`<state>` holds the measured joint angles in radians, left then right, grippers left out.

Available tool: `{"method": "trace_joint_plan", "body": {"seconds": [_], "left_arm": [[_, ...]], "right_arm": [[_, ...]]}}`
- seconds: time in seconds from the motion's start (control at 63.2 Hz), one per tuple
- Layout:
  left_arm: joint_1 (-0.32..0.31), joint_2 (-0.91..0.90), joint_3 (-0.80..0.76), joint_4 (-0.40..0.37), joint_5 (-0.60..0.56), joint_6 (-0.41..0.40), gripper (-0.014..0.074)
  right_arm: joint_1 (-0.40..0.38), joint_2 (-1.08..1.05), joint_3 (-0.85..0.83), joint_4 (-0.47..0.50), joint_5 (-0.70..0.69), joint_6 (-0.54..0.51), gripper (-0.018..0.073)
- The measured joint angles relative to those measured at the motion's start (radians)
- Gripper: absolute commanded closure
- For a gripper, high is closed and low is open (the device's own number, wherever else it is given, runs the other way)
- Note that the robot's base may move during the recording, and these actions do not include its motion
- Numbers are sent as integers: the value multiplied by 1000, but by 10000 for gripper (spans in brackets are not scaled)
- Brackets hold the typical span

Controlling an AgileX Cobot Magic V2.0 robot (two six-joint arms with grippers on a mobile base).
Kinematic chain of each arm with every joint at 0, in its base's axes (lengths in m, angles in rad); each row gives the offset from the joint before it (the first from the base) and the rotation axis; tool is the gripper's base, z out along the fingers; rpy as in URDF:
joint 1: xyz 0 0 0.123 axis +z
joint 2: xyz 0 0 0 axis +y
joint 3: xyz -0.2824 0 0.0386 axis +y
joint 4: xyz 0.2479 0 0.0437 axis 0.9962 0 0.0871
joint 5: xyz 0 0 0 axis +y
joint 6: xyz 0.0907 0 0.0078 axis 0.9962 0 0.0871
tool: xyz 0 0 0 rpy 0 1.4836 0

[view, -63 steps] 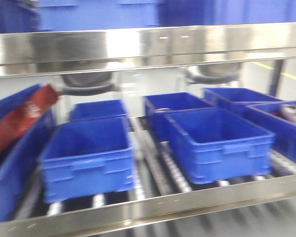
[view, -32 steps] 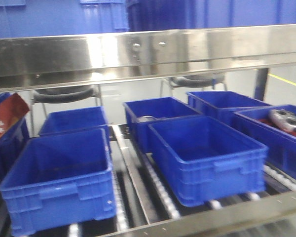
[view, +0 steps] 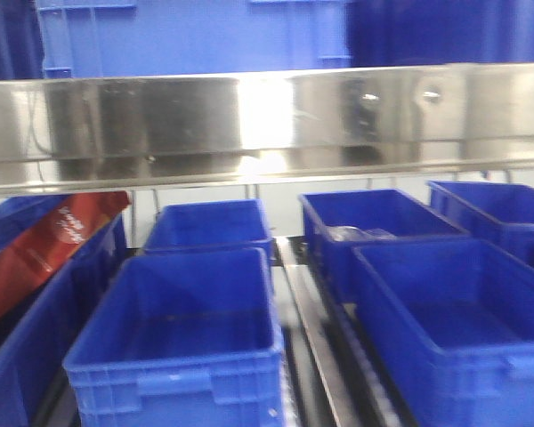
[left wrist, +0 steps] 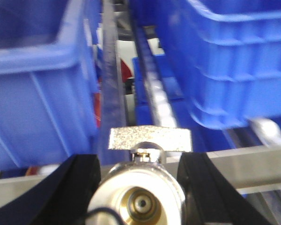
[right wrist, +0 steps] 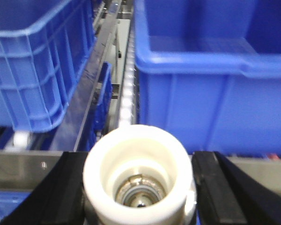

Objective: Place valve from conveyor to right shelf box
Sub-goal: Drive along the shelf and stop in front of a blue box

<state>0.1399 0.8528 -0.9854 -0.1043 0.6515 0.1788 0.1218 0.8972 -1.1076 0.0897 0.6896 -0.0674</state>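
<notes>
My left gripper [left wrist: 140, 176] shows in its wrist view only as two fingers [left wrist: 68, 190]. Both are matte black and plain, broad at the picture's lower edge and narrowing upward to blunt, rounded tips with sloping inner faces. A thin dark strand [left wrist: 103, 214] curls close to the left finger's base; I cannot tell whether it is a cable. My right gripper [right wrist: 138, 161] looks much the same, with two black fingers [right wrist: 220, 187], wedge-shaped and smooth, squared off on top, and a faint grey sheen along their edges.
</notes>
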Motion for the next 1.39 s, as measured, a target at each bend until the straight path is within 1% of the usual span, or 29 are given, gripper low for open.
{"method": "trace_joint_plan", "body": {"seconds": [1.393], "left_arm": [[0, 0, 0, -3, -4, 0, 708]], "right_arm": [[0, 0, 0, 0, 0, 0, 711]]}}
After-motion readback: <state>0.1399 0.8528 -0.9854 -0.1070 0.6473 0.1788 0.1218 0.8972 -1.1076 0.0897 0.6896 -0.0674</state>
